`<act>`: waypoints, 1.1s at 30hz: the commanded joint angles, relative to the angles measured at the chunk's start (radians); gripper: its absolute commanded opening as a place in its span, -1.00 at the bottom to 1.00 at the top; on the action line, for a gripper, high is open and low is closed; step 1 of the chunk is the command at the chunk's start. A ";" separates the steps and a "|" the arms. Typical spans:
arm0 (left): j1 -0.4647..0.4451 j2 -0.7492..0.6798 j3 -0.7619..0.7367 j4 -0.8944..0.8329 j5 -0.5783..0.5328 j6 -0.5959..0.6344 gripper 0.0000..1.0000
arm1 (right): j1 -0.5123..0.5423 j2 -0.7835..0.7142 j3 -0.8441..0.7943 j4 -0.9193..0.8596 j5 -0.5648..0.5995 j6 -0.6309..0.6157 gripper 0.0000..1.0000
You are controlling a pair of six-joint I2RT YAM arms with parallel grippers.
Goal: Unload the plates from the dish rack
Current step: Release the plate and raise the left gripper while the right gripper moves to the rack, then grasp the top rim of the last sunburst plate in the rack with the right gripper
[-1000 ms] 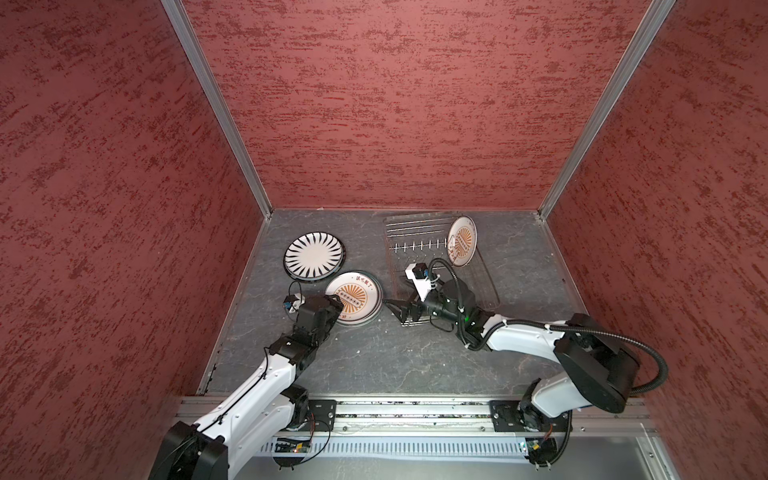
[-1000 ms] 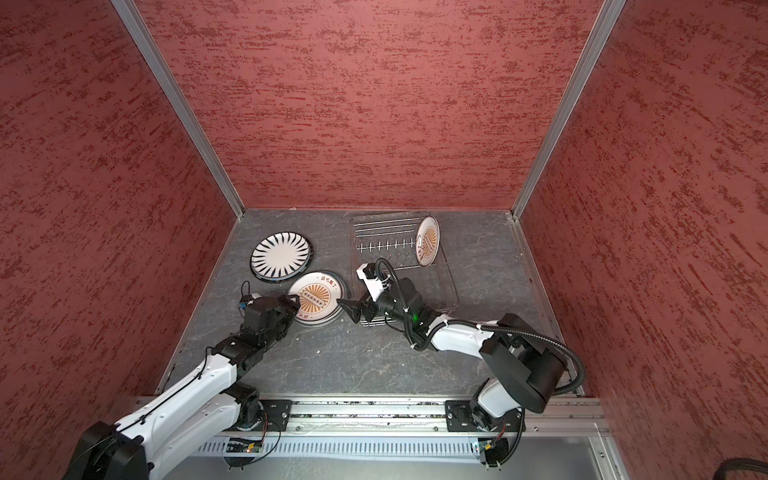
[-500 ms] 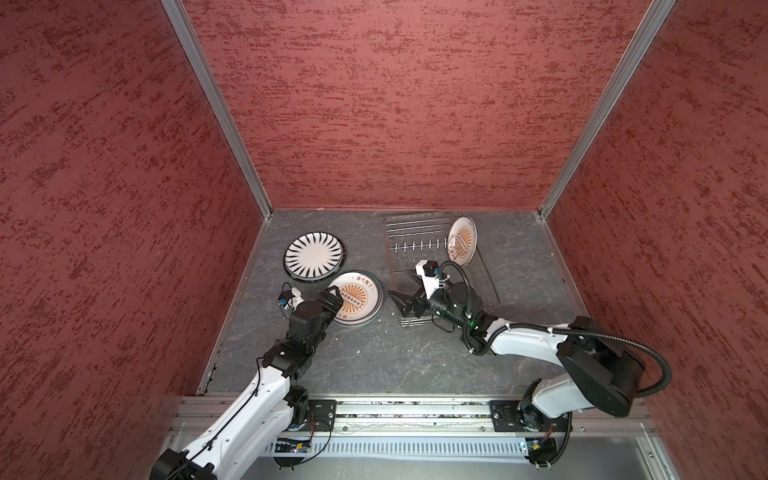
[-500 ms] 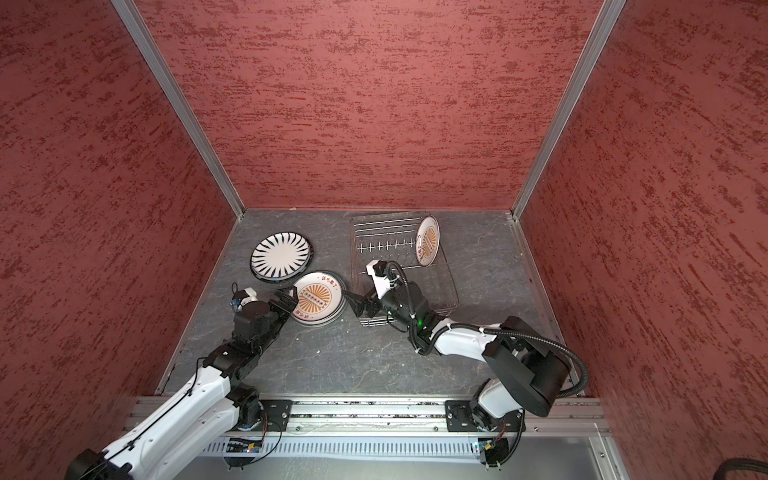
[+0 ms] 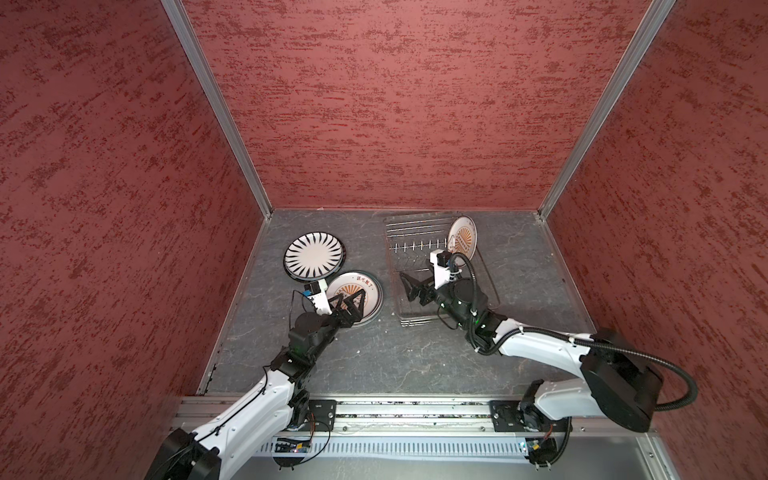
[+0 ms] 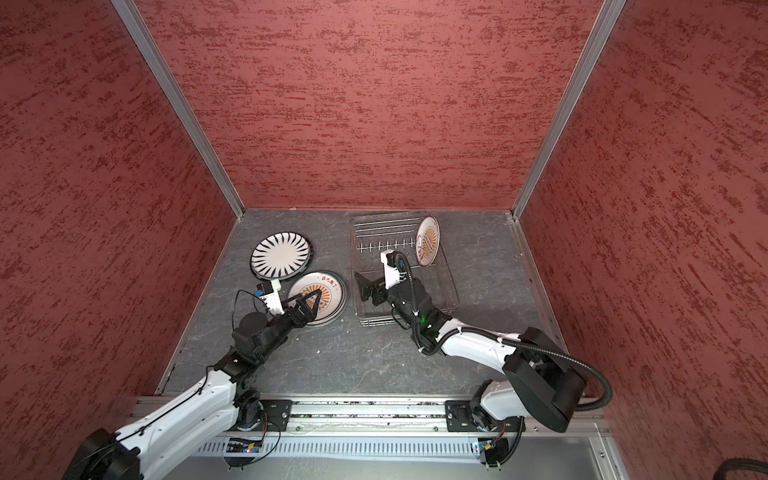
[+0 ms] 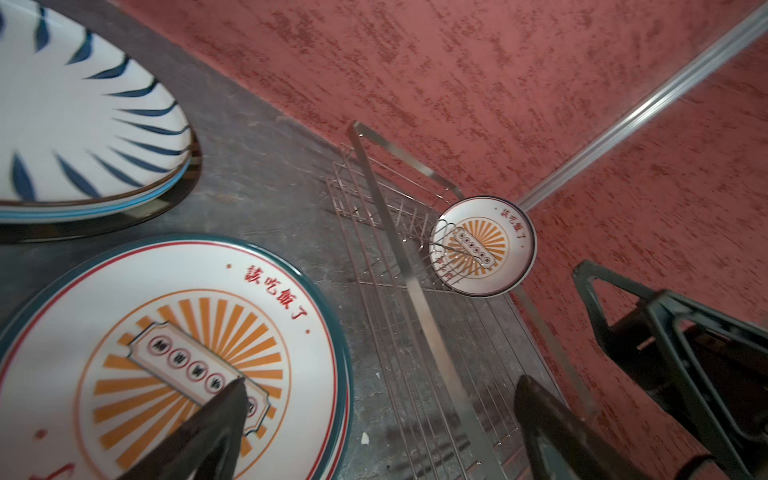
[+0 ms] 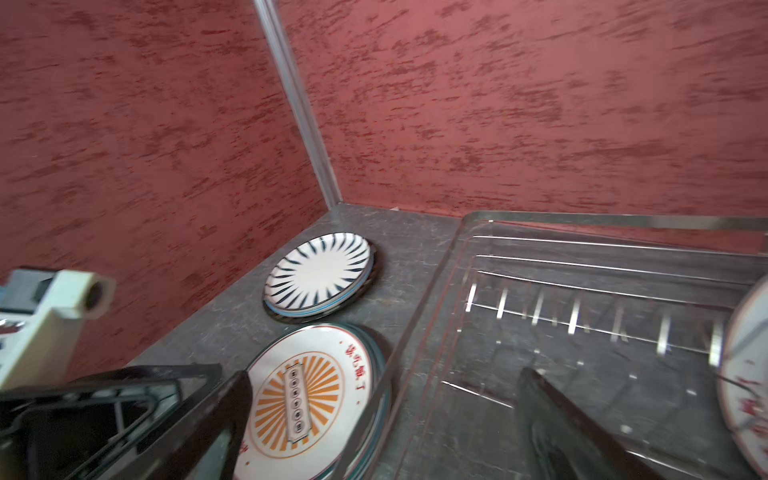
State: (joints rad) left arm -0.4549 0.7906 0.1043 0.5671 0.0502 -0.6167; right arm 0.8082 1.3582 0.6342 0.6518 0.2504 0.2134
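My left gripper (image 5: pixel 352 300) had its fingers spread wide with nothing between them. The tips were over the near edge of the sunburst stack (image 5: pixel 362 283), and neither touched it. My right gripper (image 5: pixel 407 286) was also spread and empty, high over the near-left part of the rack (image 5: pixel 415 227).

The sunburst stack lay flat on the table (image 5: pixel 374 353), just left of the rack. The striped stack (image 5: pixel 314 254) lay flat just beyond it. Both looked several plates deep, but I couldn't count them.

In both top views the prong row was bare except for the last plate (image 5: pixel 463 241). It stood on edge, tilted, at the rack's far right end, apart from my right gripper.

I judged the job nearly done: that one plate was left to lift out and lay down.
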 commanded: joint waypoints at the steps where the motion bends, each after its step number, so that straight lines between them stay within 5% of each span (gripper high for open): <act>1: -0.008 0.078 -0.042 0.269 0.174 0.076 0.99 | -0.020 -0.024 0.070 -0.134 0.292 -0.064 0.98; 5: -0.015 0.139 0.013 0.264 0.321 0.134 0.99 | -0.074 -0.028 0.127 -0.220 0.310 -0.058 0.98; 13: -0.033 0.162 0.022 0.254 0.304 0.152 0.99 | -0.246 -0.017 0.220 -0.377 0.206 0.013 0.91; 18: -0.034 0.165 0.031 0.233 0.295 0.143 0.99 | -0.412 0.006 0.284 -0.460 0.016 0.078 0.82; 33: -0.064 0.157 0.061 0.161 0.330 0.124 0.99 | -0.557 0.226 0.508 -0.630 -0.082 0.029 0.16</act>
State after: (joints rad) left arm -0.5022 0.9646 0.1486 0.7479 0.3634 -0.4938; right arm 0.2577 1.5486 1.1007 0.0772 0.1909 0.2672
